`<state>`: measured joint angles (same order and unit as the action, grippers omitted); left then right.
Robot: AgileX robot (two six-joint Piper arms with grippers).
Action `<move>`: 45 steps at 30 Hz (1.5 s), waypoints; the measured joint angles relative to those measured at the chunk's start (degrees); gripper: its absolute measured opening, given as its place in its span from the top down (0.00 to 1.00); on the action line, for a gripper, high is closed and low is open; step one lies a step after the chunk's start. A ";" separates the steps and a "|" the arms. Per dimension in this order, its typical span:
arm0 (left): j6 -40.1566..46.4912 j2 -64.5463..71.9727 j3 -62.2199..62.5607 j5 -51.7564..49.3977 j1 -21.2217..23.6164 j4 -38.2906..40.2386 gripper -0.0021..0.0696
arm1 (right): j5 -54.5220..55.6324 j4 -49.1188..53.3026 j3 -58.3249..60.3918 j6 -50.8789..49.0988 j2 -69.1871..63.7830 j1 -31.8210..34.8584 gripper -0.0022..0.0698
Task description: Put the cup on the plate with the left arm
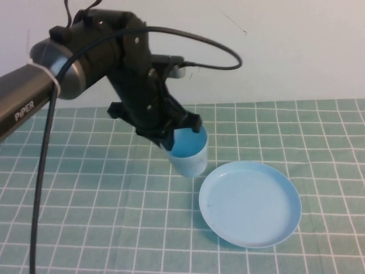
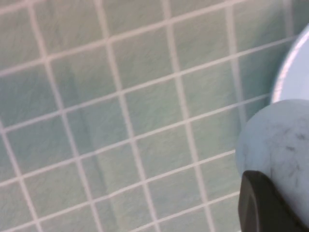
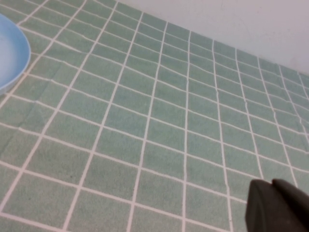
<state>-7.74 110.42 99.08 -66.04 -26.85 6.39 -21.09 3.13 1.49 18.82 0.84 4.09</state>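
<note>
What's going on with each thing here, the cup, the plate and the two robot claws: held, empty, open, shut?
cup: upright, empty, gripped at its rim, beside the plate, not on it.
plate: flat on the checked cloth, empty.
left gripper: shut on the cup, left of the plate.
right gripper: only a dark corner shows in its own wrist view, over the cloth; open or shut unclear.

Robot test bench, likely lab: green grid-pattern mat (image 1: 85,217), plain white wall (image 1: 296,45), PIPER-marked left arm (image 1: 34,94).

The plate's (image 3: 8,53) rim shows beside green checked cloth (image 3: 145,125), right pincer (image 3: 277,208) partly visible
</note>
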 joint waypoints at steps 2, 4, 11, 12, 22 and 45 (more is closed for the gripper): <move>-0.52 0.00 4.23 -1.00 -2.73 0.02 0.96 | 0.00 0.00 0.00 0.00 0.00 0.00 0.97; -1.24 0.00 7.43 -1.26 -5.81 0.02 0.96 | 0.00 0.00 0.00 0.00 0.00 0.00 0.97; -1.58 2.80 12.08 -1.39 -12.27 -0.73 0.96 | 0.00 0.00 0.00 0.00 0.00 0.00 0.97; -1.58 3.82 12.19 -1.55 -12.54 -0.87 0.96 | 0.00 0.00 0.00 0.00 0.00 0.00 0.97; -1.72 14.41 12.19 -0.71 -12.52 -1.62 0.85 | 0.00 0.00 0.00 0.00 0.00 0.00 0.97; -0.46 6.26 35.67 -5.20 -12.55 -0.97 0.80 | 0.00 0.00 0.00 0.00 0.00 0.00 0.97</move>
<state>-8.20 116.67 134.75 -71.25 -39.40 5.43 -21.09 3.13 1.49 18.82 0.84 4.09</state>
